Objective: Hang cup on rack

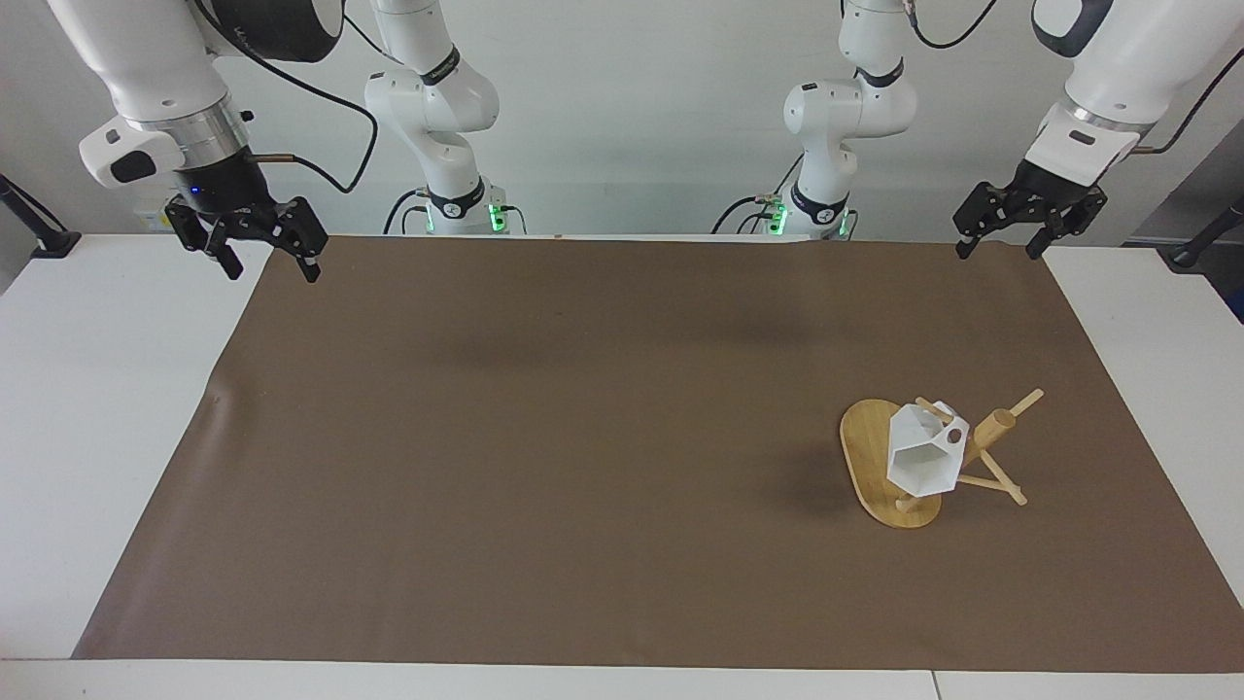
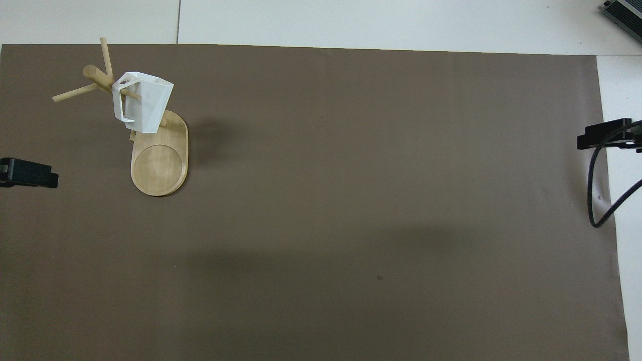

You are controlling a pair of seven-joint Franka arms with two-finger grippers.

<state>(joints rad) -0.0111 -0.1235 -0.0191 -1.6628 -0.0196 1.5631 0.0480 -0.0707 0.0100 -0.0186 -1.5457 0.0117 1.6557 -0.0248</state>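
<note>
Both grippers' spread jaws visible facing only; cup (image 1: pixel 921 457) hangs on rack (image 1: pixel 868 442).

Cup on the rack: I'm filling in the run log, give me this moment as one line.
cup: hanging on rack peg | left tool: open, empty | right tool: open, empty

The cup (image 1: pixel 921 457) is plain white; the rack (image 1: pixel 868 452) is pale bamboo yellow. A plain brown mat (image 1: pixel 544 437) covers the white tabletop (image 1: pixel 107 389). Both claws, left (image 1: pixel 1003 238) and right (image 1: pixel 270 258), are black on white arms.
</note>
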